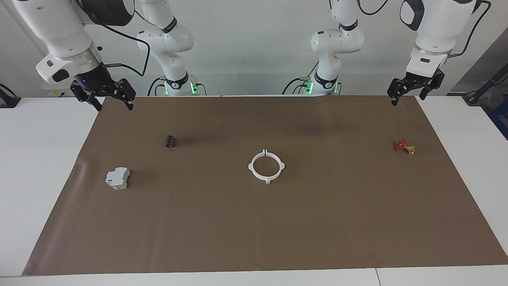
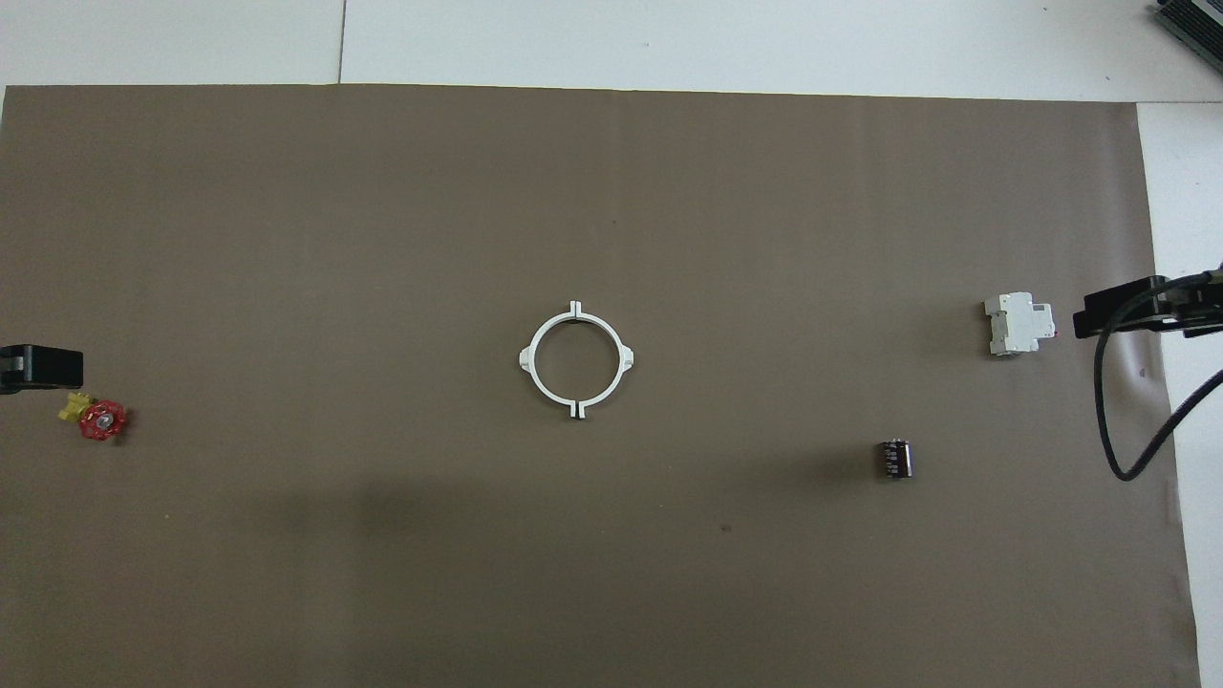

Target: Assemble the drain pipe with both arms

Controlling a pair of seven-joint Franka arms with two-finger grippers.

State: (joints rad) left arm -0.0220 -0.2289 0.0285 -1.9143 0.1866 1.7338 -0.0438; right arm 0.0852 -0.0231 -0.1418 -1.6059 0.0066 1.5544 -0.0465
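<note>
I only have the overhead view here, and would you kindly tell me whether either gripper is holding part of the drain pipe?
Observer: No. The drain pipe lies as a closed ring on the brown mat, both halves together, nothing touching it.
Operator: Thank you. Where is the left gripper?
Observer: The left gripper hangs open and empty, raised over the mat's corner at the left arm's end.
Operator: And the right one?
Observer: The right gripper hangs open and empty over the mat's corner at the right arm's end, well above the grey-white block.
</note>
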